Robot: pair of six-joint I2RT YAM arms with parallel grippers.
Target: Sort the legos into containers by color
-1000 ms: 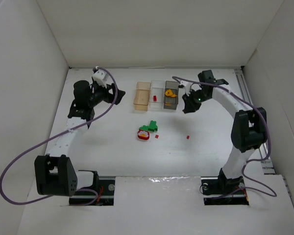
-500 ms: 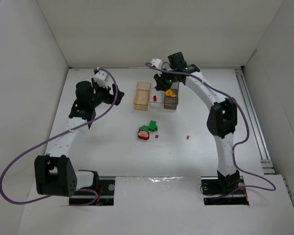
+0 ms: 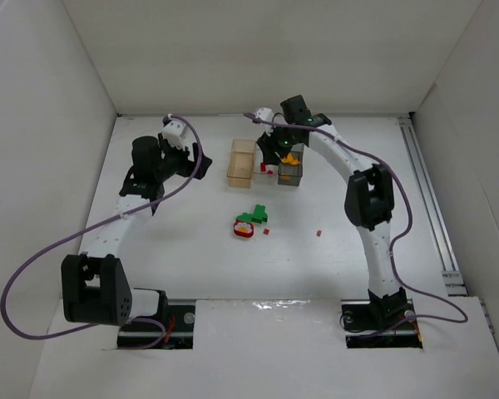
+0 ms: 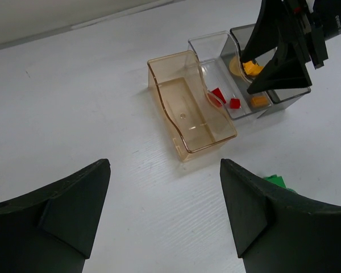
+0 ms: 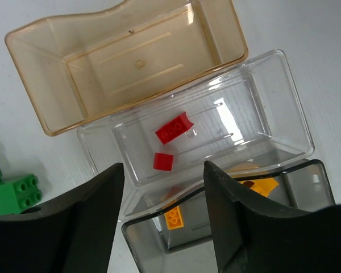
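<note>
Robotics lab cell, white panel walls [image 3: 258,50], white table [image 3: 316,266] (purple cables [image 3: 201,160])

No text can be read in any view. There is small white lettering on the black housing of the right gripper [image 4: 249,73]. It is cut off by the frame edge and illegible.

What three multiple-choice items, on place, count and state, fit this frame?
1. The orange pieces lie in: A the grey box; B the clear box; C neither box.
2. The clear box holds how many red pieces: A none; B two; C four.
3. The right gripper is: A shut on a green brick; B shut on a red piece; C open.
Answers: A, orange shows behind the grey wall; B, two red pieces lie on its floor; C, its jaws stand apart with nothing between.
</note>
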